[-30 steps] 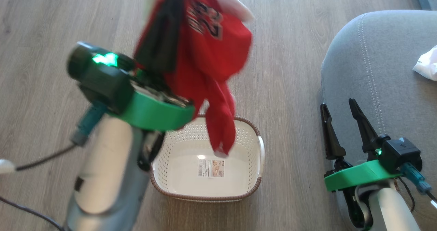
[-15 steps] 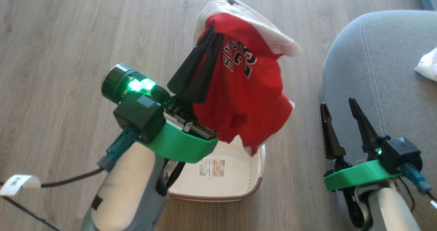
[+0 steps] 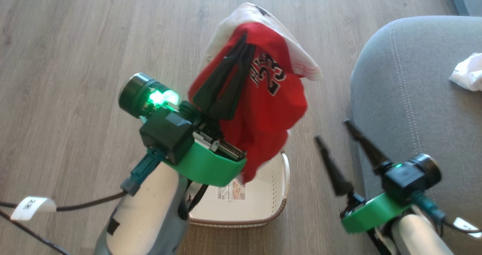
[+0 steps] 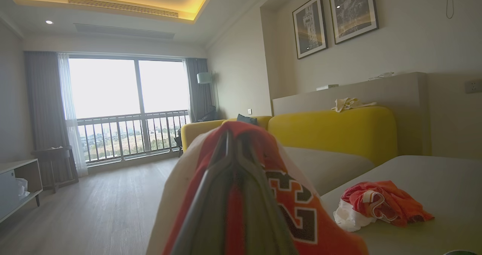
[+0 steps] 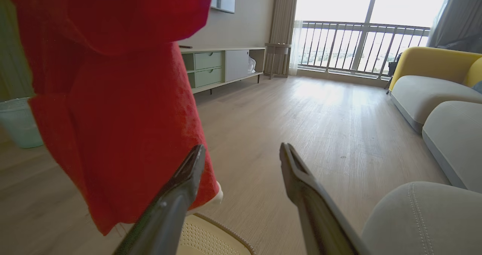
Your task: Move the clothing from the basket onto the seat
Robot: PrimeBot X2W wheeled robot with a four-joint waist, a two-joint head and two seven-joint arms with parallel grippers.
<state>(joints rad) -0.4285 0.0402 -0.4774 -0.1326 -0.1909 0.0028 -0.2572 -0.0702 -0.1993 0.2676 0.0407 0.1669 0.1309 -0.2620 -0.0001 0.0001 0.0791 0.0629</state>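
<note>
Left end effector (image 3: 244,43) was clamped shut on the red jersey (image 3: 271,108), held above the basket (image 3: 278,187), with its fingers angled up and toward the seat (image 3: 414,96). White cloth (image 3: 301,63) lay over the top of the jersey. Whether the fingers pinched it too, or it was merely draped there, could not be told. The jersey's lower hem hung over the basket's right end, clear of the floor (image 3: 75,40). Right end effector (image 3: 332,130) stood wide and empty between basket and seat edge, near the hanging fabric but apart from it.

In the left wrist view, the seat carried a crumpled red and white garment (image 4: 380,206). Where it was visible, the basket's interior showed only its label sticker (image 3: 231,191).

Risks, as judged:
- The white cloth could slide off on the swing toward the seat and land on the floor, since nothing visibly pinned it.
- The trailing hem could snag the basket's rim, or brush the right end effector's open fingers, if the carry ran low.
- A release short of the seat edge could let the load slip down the rounded corner.

Hidden or unclear:
- The left arm and jersey covered the basket's left half, so leftover clothing there could not be ruled out.
- The pinch point itself was lost among folds.
- The seat ran off frame at right.
</note>
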